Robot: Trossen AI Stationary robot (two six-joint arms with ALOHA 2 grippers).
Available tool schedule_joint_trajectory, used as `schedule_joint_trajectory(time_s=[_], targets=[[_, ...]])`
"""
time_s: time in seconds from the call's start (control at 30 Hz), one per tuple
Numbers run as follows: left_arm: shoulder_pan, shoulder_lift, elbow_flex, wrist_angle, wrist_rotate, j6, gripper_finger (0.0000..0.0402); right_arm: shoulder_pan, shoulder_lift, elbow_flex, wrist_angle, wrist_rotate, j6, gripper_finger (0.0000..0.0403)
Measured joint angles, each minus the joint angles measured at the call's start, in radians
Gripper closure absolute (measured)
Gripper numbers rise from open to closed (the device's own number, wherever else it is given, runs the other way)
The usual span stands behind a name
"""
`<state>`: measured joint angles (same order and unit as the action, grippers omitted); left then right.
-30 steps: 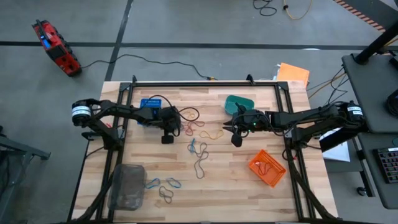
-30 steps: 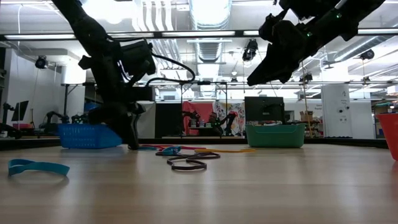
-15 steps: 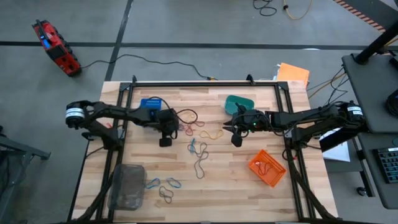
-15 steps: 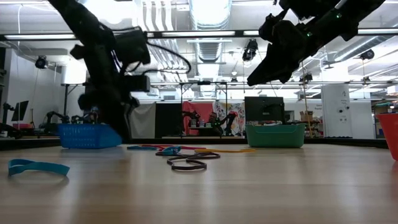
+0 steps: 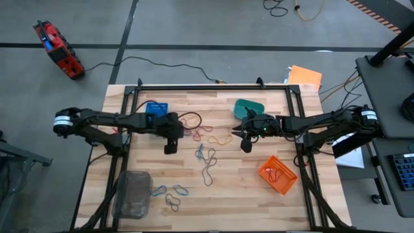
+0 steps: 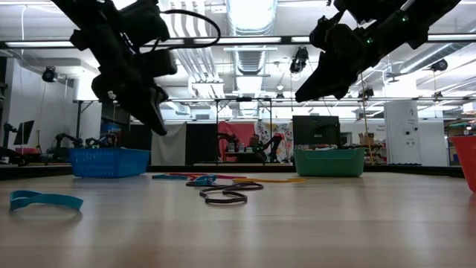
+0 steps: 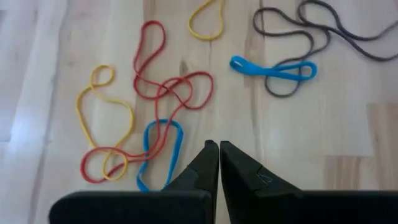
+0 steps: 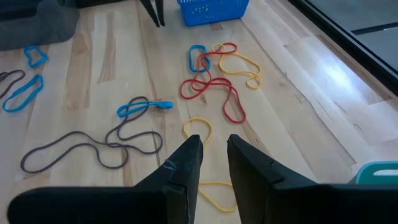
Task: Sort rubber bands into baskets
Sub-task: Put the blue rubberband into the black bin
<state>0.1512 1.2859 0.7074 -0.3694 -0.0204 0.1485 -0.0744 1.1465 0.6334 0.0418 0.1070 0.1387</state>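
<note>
Rubber bands [image 5: 207, 138] red, yellow, blue, dark, tangled on table [image 5: 246, 194]

Pale, matt wood-grain table [image 5: 246, 188]; thin rubbery bands [image 7: 165, 93]; perforated plastic blue basket [image 6: 108, 161]; the grey tub [image 5: 132, 193] looks translucent plastic, perhaps.

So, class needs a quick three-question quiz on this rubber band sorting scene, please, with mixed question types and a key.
1. True or false: the left gripper is shut and holds no band.
2. Which basket already holds a band: A) orange basket, B) teal basket, C) blue basket?
3. Fill in: the right gripper is ____.

Key: 1 true; 2 A; 3 open.
</note>
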Motion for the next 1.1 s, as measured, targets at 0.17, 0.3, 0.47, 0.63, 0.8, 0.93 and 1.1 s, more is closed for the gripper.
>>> schedule_joint_trajectory(time_s=[0.17,0.3,0.47,0.63,0.8,0.93,1.1], targets=[[0.003,0.039,-0.001,0.030,-0.101,0.002,0.0395,0.000,0.000,0.000,0.000,0.000,0.009,0.0330],[0.004,0.088,-0.002,0.051,-0.100,0.024,0.0367,0.000,0.000,0.000,0.000,0.000,0.011,0.0330],[0.007,0.156,-0.002,0.085,-0.101,0.031,0.0313,0.000,0.000,0.000,0.000,0.000,0.011,0.0330],[0.010,0.223,-0.003,0.091,-0.102,0.056,0.0266,0.000,0.000,0.000,0.000,0.000,0.011,0.0330],[0.019,0.275,-0.003,0.105,-0.103,0.078,0.0241,0.000,0.000,0.000,0.000,0.000,0.010,0.0330],[0.033,0.296,-0.003,0.121,-0.114,0.079,0.0237,0.000,0.000,0.000,0.000,-0.001,0.010,0.0330],[0.036,0.296,-0.003,0.125,-0.124,0.095,0.0237,0.000,0.000,0.000,0.000,-0.001,0.010,0.0330]])
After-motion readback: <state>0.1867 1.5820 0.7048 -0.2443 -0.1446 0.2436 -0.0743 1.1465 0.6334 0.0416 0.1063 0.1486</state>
